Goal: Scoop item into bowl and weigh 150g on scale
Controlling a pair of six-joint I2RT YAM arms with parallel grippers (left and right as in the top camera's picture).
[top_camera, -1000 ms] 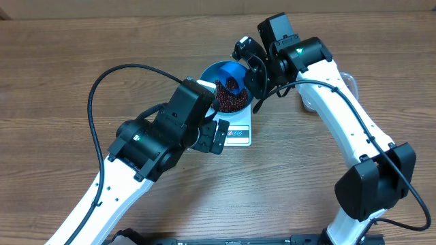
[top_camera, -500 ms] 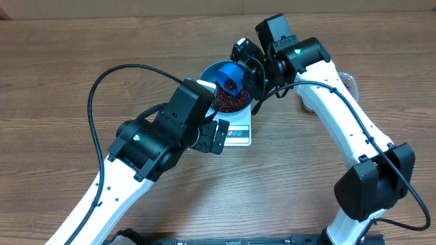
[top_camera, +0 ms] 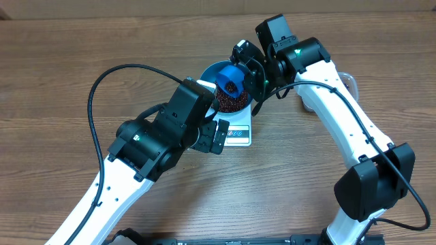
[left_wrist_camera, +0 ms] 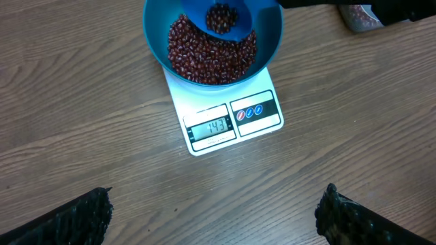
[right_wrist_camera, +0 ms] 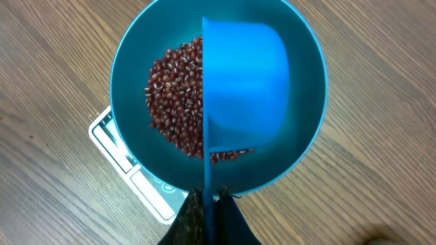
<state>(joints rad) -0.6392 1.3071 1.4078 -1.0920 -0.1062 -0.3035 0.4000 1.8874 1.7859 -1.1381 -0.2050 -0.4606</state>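
Red-brown beans are lying heaped in the blue bowl, filling its floor and climbing part of the way up its wall. The bowl is sitting on the white scale, overhanging it on the far side, so only the near strip with the display and label panel is showing; the digits are appearing to read 143. Scale and bowl are standing toward the far edge of the wooden bench, around its middle.

Just above the bowl a small blue scoop is hanging, turned on its side, and the left wrist view is showing a few beans lying inside it. The right claw is gripping the scoop's thin handle, its fingers closed tight on it, reaching in from the bench's right side.

The left claw is hovering over bare wood on the near side of the scale, its fingers spread wide apart and holding nothing.

Toward the bench's far right a clear tub is sitting mostly hidden behind the right arm, well apart from the scale.
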